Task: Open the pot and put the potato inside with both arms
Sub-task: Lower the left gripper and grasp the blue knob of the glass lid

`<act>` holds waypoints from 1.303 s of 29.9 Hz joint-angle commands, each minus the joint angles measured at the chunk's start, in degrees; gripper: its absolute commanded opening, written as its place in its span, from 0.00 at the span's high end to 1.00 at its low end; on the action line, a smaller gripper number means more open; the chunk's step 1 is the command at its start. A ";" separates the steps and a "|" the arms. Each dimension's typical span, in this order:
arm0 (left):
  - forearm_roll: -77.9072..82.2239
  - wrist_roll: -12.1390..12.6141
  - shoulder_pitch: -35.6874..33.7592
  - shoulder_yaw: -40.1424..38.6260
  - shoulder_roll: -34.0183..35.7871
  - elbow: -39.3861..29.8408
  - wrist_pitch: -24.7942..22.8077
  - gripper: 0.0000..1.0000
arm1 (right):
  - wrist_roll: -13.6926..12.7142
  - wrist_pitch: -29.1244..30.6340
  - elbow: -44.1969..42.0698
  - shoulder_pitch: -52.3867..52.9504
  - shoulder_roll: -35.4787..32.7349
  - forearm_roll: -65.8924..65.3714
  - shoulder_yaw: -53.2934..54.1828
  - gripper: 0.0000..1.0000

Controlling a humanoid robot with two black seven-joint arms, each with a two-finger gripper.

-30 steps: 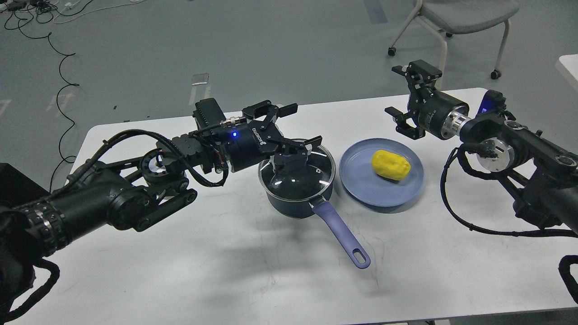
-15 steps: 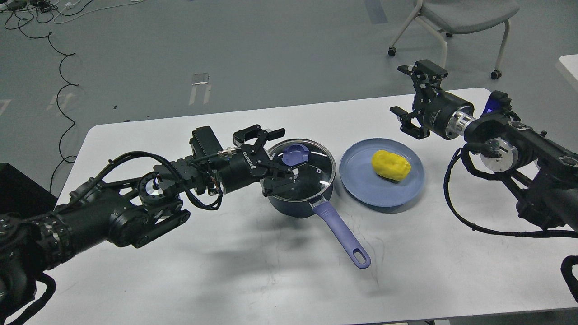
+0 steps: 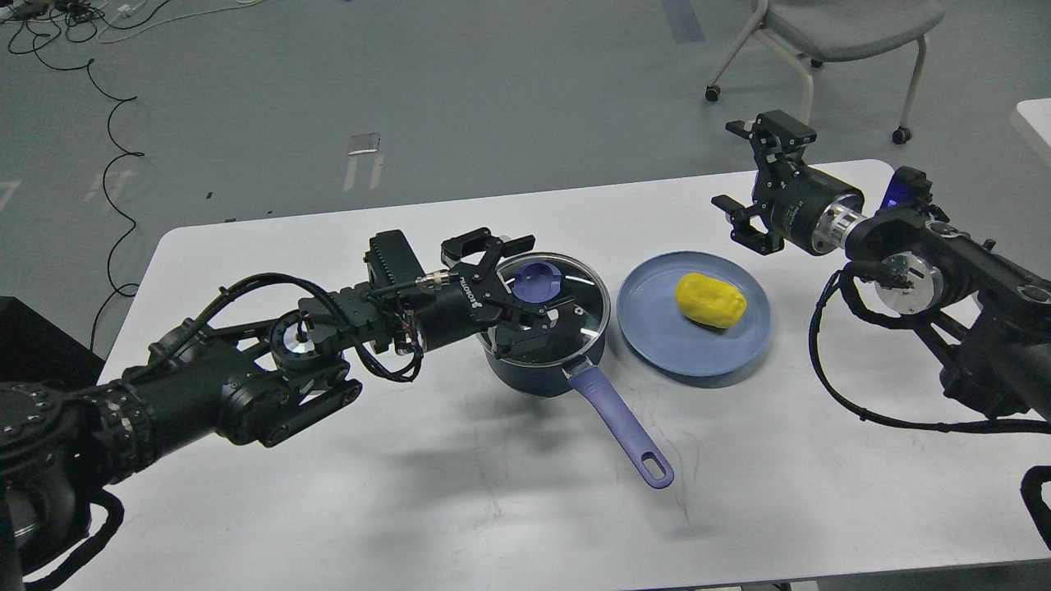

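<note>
A dark blue pot (image 3: 532,379) with a purple handle (image 3: 621,428) stands mid-table, closed by a glass lid (image 3: 575,316) with a purple knob (image 3: 538,282). My left gripper (image 3: 528,284) is open at lid height, reaching in from the left, one finger behind the knob and one in front; I cannot tell whether they touch it. A yellow potato (image 3: 710,300) lies on a blue plate (image 3: 657,349) right of the pot. My right gripper (image 3: 751,178) is open and empty, raised above the table behind and to the right of the plate.
The white table (image 3: 460,509) has its far edge just behind the pot and plate. A chair (image 3: 837,33) on castors stands on the floor at the back right. Cables (image 3: 107,148) lie on the floor at the back left.
My left gripper came off the top of the lid, drew back left and lower, then moved right so its fingers straddle the knob. My right gripper shifted slightly right.
</note>
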 commanded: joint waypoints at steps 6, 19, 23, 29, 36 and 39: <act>-0.08 0.01 0.42 0.10 -0.61 1.44 -0.01 0.03 | 0.00 0.00 0.00 -0.54 -0.01 0.00 -0.02 0.00; -0.87 0.01 0.60 0.62 -0.52 1.62 -0.01 0.03 | 0.08 -0.53 0.09 -0.98 -0.01 -0.09 -0.28 0.00; -1.05 0.01 0.69 0.62 -0.52 1.62 -0.01 0.03 | 0.08 -0.53 0.09 -1.06 -0.18 -0.09 -0.37 0.00; -1.22 0.01 0.69 1.85 -0.69 3.37 -0.01 0.03 | 0.08 -0.53 0.09 -1.06 -0.19 -0.09 -0.63 0.00; -1.22 0.01 1.83 1.94 -1.40 3.99 -0.01 0.03 | 0.08 -0.53 0.09 -1.06 -0.45 -0.17 -0.90 0.00; -1.31 0.01 2.09 1.94 -1.40 3.99 -0.01 0.03 | 0.08 -0.53 0.09 -1.06 -0.54 -0.17 -0.99 0.00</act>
